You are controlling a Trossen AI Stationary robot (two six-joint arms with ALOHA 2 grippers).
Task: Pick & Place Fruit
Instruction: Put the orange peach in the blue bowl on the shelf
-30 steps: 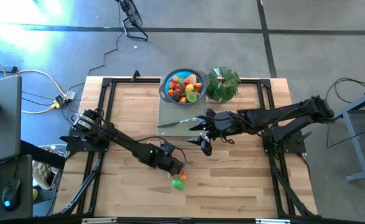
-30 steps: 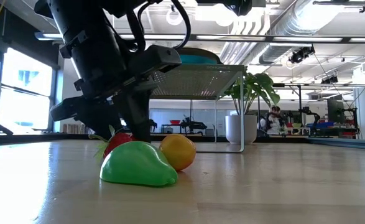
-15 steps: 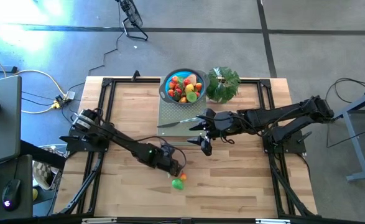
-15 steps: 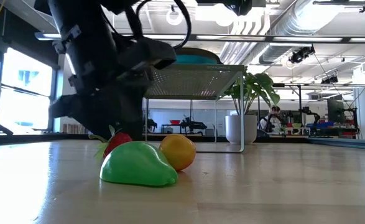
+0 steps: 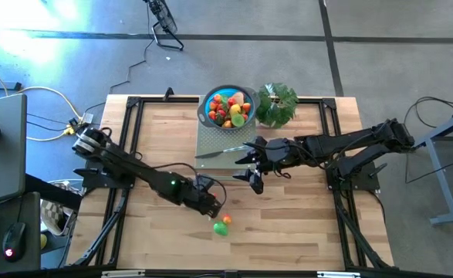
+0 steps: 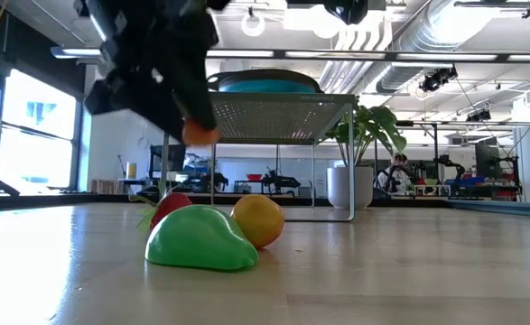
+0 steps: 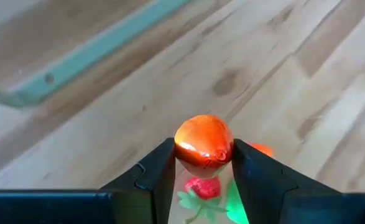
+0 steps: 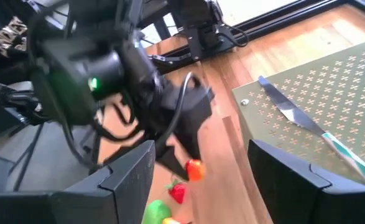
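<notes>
My left gripper is shut on a small orange-red fruit, held in the air above the near middle of the table. Below it, three more fruits rest on the wood: a green pear, an orange one and a strawberry. A blue bowl with several fruits stands on a raised perforated platform at the far middle. My right gripper hangs open beside the platform's near right corner, with nothing between its fingers. My left gripper pinches the orange-red fruit's two opposite sides between its two fingers, at their free ends. The fingers slant down from the table's left. The fruit hangs clear of the table, above the fruits that lie there.
A slim knife lies on the platform's near part. A leafy green plant stands right of the bowl. Black frame rails run along the table's left and right sides. Bare wood lies near the front edge.
My left gripper has risen from the table beside the strawberry and has rolled a little at the wrist. It has kept its hold on the orange-red fruit, which is now lifted clear. The three fruits on the wood have stayed in place.
</notes>
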